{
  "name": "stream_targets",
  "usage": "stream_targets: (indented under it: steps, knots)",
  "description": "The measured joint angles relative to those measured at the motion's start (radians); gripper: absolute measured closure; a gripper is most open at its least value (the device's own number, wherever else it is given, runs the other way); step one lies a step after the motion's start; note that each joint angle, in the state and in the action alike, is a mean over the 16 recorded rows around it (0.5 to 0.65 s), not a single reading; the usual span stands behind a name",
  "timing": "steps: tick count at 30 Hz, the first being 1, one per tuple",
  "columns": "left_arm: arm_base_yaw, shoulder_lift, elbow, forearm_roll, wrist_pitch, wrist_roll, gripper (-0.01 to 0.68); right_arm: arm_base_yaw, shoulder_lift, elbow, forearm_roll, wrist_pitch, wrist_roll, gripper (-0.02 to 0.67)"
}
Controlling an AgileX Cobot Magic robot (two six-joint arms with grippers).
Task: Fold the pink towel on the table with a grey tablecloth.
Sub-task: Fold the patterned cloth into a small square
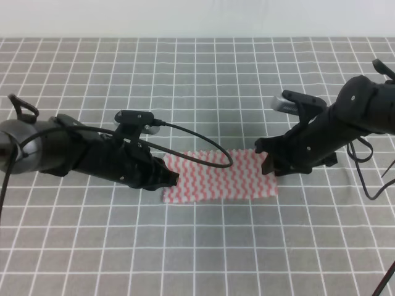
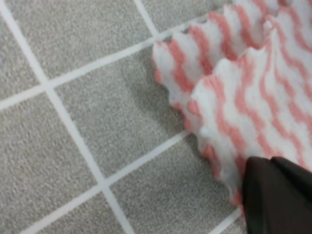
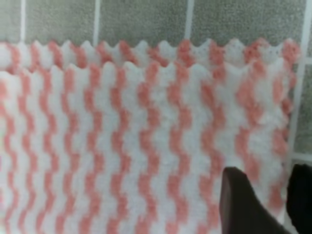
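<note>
The pink towel (image 1: 222,176) lies as a long, doubled strip on the table with a grey tablecloth (image 1: 197,80). In both wrist views its top layer (image 2: 253,83) (image 3: 122,146) sits slightly back from the zigzag edge of the layer beneath. My left gripper (image 1: 171,179) rests low at the strip's left end. Only a dark fingertip mass (image 2: 278,195) shows there, over the towel's edge. My right gripper (image 1: 268,165) is at the strip's right end. Its two dark fingers (image 3: 239,200) stand apart over the towel's corner, with cloth showing in the gap.
The grey gridded cloth (image 2: 73,122) (image 3: 141,19) stretches on all sides of the towel. A black cable (image 1: 203,145) loops from the left arm across the towel's upper left corner. More cables hang by the right arm (image 1: 364,179).
</note>
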Motion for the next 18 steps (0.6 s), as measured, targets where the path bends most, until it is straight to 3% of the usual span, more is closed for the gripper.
stream_targets:
  steps: [18]
  knots:
    - [0.0, 0.0, 0.0, 0.003, 0.006, 0.0, 0.676, 0.0, 0.011, -0.001, 0.015, 0.015, -0.003, 0.444]
